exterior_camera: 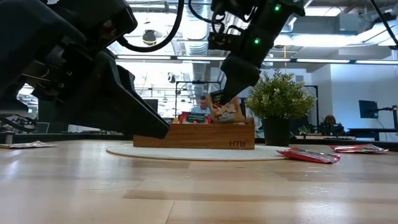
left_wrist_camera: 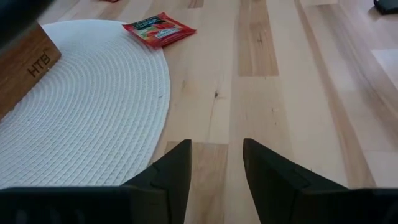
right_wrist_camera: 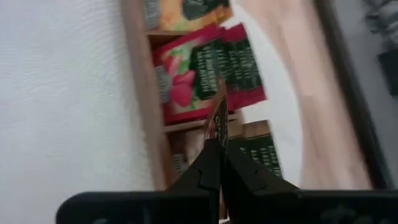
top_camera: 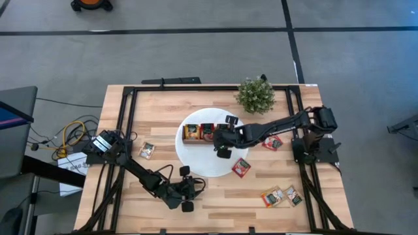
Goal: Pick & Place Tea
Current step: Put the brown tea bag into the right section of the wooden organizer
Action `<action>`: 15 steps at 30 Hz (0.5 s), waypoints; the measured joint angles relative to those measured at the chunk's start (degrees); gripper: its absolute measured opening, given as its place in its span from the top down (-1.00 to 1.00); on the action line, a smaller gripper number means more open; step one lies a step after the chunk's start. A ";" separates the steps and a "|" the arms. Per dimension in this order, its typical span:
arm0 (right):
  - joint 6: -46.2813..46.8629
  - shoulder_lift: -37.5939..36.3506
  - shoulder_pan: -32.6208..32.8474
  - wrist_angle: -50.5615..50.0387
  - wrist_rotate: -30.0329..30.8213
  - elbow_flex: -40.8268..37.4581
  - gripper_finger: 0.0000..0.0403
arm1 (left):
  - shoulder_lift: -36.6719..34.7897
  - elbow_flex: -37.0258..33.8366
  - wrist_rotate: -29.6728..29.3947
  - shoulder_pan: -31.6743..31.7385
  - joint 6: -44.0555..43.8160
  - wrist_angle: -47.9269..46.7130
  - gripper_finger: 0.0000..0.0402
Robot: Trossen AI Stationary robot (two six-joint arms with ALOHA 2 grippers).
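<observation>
The tea sachets lie flat around a white disc (top_camera: 196,163): one near the left arm (top_camera: 147,151), a red one on the disc's rim (top_camera: 241,167) (left_wrist_camera: 158,29), and others to the right (top_camera: 273,142) (top_camera: 281,196). More stand in the wooden box (top_camera: 204,132) (exterior_camera: 196,135). My right gripper (top_camera: 220,139) (exterior_camera: 231,87) is over the box's right end, shut on a beige sachet (exterior_camera: 225,111). My left gripper (top_camera: 194,187) (left_wrist_camera: 214,162) is open, low over the bare table near the disc's near edge. My right gripper pinches a beige sachet by its upper edge (right_wrist_camera: 217,127) between both fingers, coming from above and slanting down. The sachet hangs below the fingers, seen edge-on in the wrist view, over the box's right-hand compartment (right_wrist_camera: 258,149). Whether its lower edge touches the box, I cannot tell.
A small green plant in a dark pot (top_camera: 255,94) (exterior_camera: 280,102) stands just beyond the disc toward the far right. A red sachet (right_wrist_camera: 205,81) fills the box's middle compartment, a yellow one (right_wrist_camera: 186,12) the left one. Dark frame rails run along the table's edges (top_camera: 124,130).
</observation>
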 joint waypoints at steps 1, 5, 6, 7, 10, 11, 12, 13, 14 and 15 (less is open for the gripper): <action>-0.13 0.00 -0.39 -0.02 -1.37 0.00 1.00 | 0.02 0.00 0.00 0.00 0.00 0.00 0.32; 0.13 0.06 -1.75 0.70 -5.66 -0.61 1.00 | 0.02 0.00 0.00 0.00 0.00 0.02 0.32; 0.20 0.07 -1.93 1.00 -5.59 -0.85 1.00 | 0.02 0.00 0.00 0.00 0.00 0.02 0.32; 0.51 0.09 -2.10 0.99 -5.42 -0.97 1.00 | 0.02 0.00 0.00 0.00 0.00 0.02 0.32; 0.81 0.02 -2.39 0.98 -5.31 -0.98 0.99 | 0.02 0.00 0.01 -0.01 0.00 0.02 0.32; 0.08 0.02 -2.39 0.88 -5.35 -0.98 0.97 | 0.04 0.00 0.00 0.00 0.00 0.03 0.32; -0.63 0.02 -2.37 0.70 -5.33 -0.98 0.93 | 0.04 0.00 0.00 0.00 0.00 0.02 0.32; -1.27 0.05 -2.26 0.67 -5.24 -0.98 0.88 | 0.04 0.00 0.00 0.00 0.00 0.03 0.32; -1.61 0.08 -2.19 0.69 -4.88 -0.98 0.82 | 0.04 0.00 0.00 0.00 0.00 0.02 0.32; -1.79 0.09 -2.19 0.64 -4.12 -0.98 0.75 | 0.04 0.00 0.00 0.00 0.00 0.03 0.32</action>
